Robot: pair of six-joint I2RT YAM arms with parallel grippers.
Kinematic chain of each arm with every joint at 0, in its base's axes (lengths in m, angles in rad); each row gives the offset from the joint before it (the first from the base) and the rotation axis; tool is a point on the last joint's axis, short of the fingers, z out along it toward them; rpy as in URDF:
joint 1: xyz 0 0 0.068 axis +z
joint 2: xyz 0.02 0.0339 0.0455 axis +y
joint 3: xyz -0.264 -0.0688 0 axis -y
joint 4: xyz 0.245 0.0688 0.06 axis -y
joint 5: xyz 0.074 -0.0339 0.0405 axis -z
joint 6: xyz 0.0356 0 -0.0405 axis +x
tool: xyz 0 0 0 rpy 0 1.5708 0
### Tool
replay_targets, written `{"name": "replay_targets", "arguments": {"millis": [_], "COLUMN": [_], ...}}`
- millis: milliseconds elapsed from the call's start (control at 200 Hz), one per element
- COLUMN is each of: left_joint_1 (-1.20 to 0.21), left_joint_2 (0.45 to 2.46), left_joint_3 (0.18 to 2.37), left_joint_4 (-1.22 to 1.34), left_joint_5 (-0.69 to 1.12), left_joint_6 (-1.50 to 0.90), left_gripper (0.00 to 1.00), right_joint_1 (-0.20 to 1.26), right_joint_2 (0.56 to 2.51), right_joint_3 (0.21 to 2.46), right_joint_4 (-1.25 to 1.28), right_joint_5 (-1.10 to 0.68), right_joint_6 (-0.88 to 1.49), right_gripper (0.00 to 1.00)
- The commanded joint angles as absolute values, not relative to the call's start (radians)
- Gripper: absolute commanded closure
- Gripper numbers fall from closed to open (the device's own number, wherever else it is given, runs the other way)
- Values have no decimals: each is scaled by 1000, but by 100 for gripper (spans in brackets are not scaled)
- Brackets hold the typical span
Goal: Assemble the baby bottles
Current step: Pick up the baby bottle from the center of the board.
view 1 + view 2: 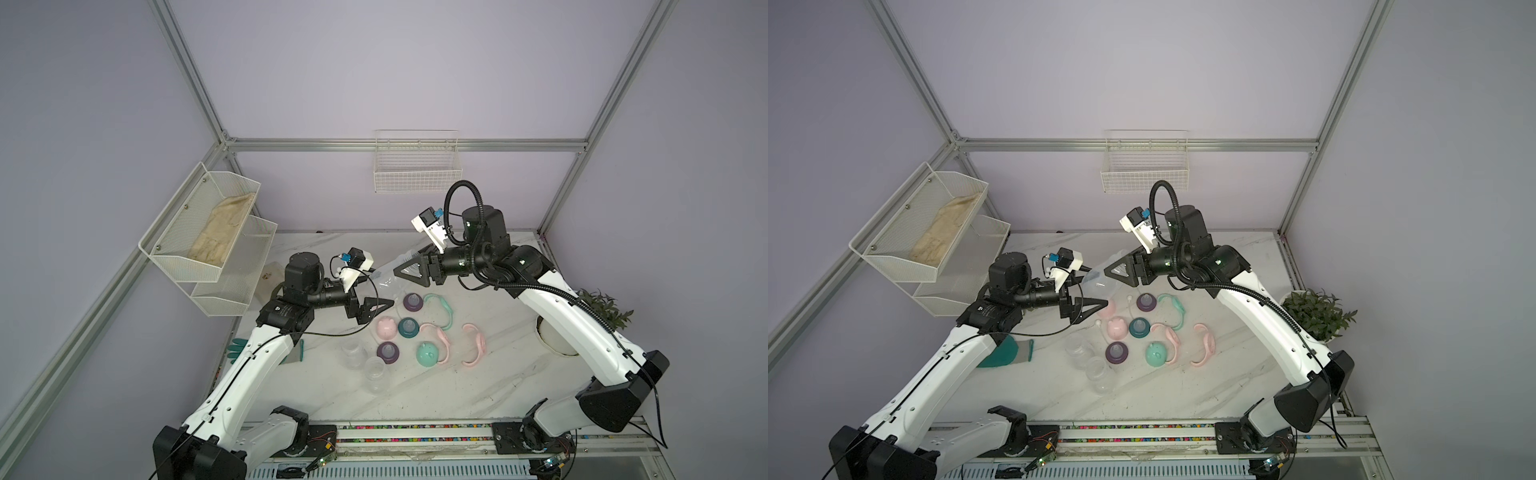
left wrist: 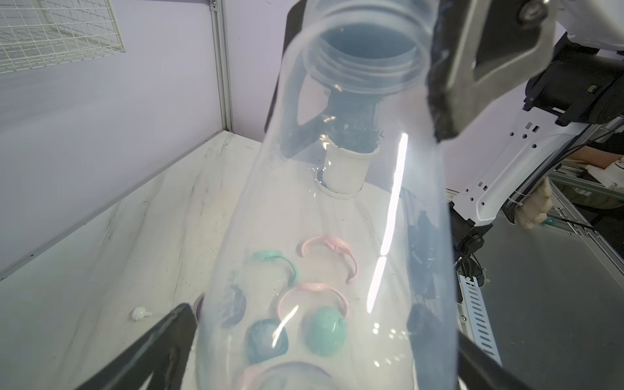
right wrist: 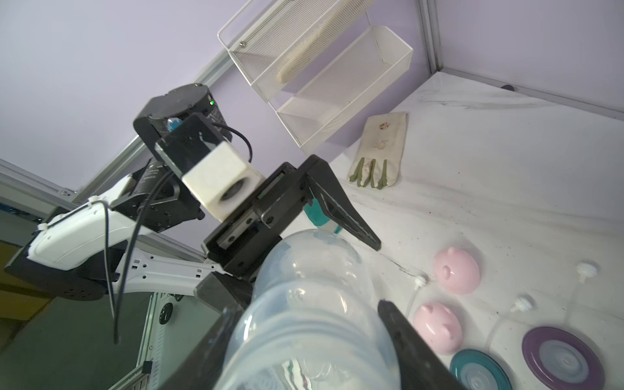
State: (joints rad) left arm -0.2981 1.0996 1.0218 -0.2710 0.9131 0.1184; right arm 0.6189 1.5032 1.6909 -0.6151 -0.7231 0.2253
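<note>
My right gripper is shut on one clear baby bottle near its threaded neck and holds it above the table. The bottle's base lies between the fingers of my left gripper, which stands wide open around it. Two more clear bottles stand on the marble table. Loose parts lie beside them: purple collars, a teal collar, pink caps, a mint cap, a mint handle ring, pink rings and thin straws.
A green rubber glove lies under my left arm. A potted plant stands at the table's right edge. A mesh shelf hangs on the left wall and a wire basket on the back wall. A beige glove lies below the shelf.
</note>
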Motion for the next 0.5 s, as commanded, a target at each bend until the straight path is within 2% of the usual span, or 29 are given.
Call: {"name": "replay_targets", "arguments": {"millis": [0,495], "left_joint_1": [-314,-333], "left_joint_2": [1095,1112], "left_joint_3": [1101,1112], "left_joint_4": [-255,-254], "left_joint_5": [888,876], "left_joint_6": [144,151], "left_gripper": [0,4], "right_joint_1": [623,656], "right_joint_2": [1512,1537], "right_joint_3": [1672,1634], "right_joint_4": [-484,-370], "right_joint_5": [-802,-851], "right_joint_6": [269,325], "right_gripper": [65,65]}}
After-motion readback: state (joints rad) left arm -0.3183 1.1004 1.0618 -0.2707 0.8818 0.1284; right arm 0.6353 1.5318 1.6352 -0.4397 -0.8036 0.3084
